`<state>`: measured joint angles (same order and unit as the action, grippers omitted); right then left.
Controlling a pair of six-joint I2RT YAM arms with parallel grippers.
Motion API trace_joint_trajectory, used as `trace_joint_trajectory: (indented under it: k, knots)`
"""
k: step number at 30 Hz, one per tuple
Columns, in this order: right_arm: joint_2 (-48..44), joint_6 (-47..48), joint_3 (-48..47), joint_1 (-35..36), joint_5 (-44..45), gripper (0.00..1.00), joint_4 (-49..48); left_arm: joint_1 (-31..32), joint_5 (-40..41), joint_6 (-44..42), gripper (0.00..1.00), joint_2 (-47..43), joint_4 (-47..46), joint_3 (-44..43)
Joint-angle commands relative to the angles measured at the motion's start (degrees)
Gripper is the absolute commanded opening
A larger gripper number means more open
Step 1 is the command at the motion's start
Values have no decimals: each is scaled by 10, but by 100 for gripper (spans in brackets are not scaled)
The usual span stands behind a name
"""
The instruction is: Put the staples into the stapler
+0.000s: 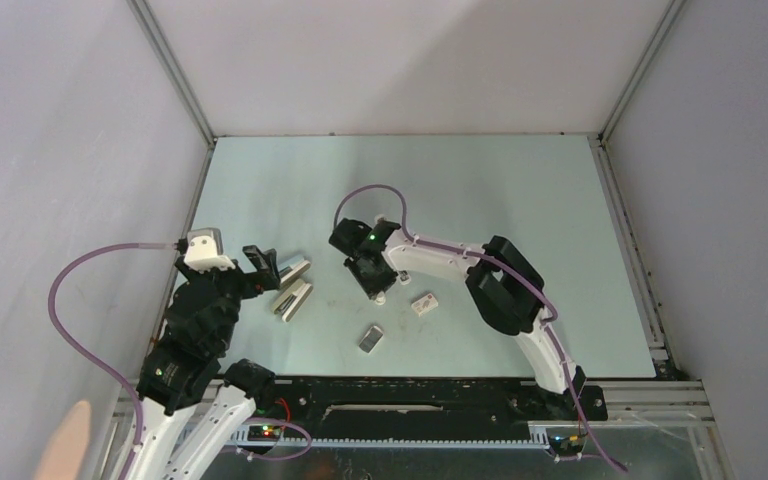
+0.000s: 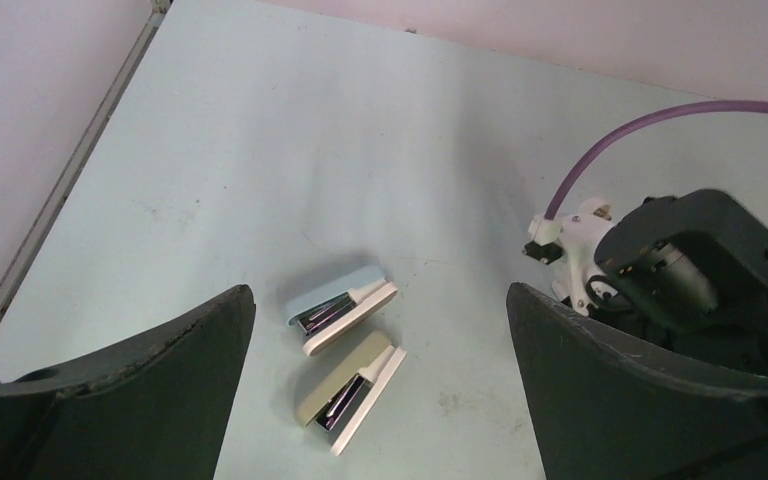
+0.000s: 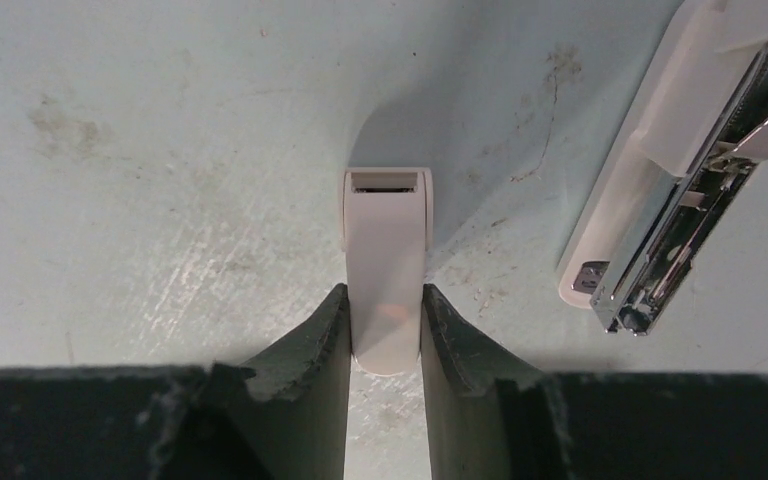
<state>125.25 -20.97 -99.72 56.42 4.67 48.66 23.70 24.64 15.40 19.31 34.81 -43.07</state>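
Observation:
The stapler (image 3: 385, 240), slim and white with a dark slot in its far end, lies on the pale table between my right gripper's (image 3: 385, 295) two fingers. Both pads press flat on its sides, so the gripper is shut on it. From above, the right gripper (image 1: 372, 280) hides most of the stapler (image 1: 381, 297). The staples (image 1: 371, 338), a small grey block, lie loose nearer the front edge. My left gripper (image 1: 263, 262) hangs wide open at the left with nothing between its fingers (image 2: 190, 350).
Two larger staplers, one blue-topped (image 2: 342, 305) and one beige-topped (image 2: 352, 388), lie side by side under the left gripper. One larger stapler with bright metal (image 3: 680, 180) shows right of the right fingers. A little white box (image 1: 423, 303) lies right of the right gripper.

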Motion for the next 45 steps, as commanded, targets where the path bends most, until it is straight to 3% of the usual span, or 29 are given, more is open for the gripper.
trace_joint_trajectory:
  k: [1, 7, 11, 24, 29, 35, 40, 45]
  knots:
    - [9, -4, 50, 16, 68, 14, -49, -8, -11, -12, 100, 4, -21, 4]
    - [22, -28, 126, 21, 92, 4, -128, -12, -12, -12, 100, 9, -20, 5]
    - [21, -32, 135, 22, 95, 1, -131, -13, -15, -12, 100, 11, -20, 5]
    - [-157, 0, 26, -7, 73, 4, 27, -17, -21, -11, 100, 8, -20, 7]
    - [-230, 0, 82, -67, 97, 7, 43, -17, -27, -12, 100, 6, -22, 8]
    - [-275, 5, 192, -204, 105, 7, 20, -17, -28, -12, 100, 3, -22, 9]
    - [-259, 25, 236, -309, 85, 6, -30, -17, -28, -12, 100, 2, -23, 10]
    - [-218, 41, 239, -356, 68, 6, -63, -16, -31, -13, 100, 4, -22, 11]
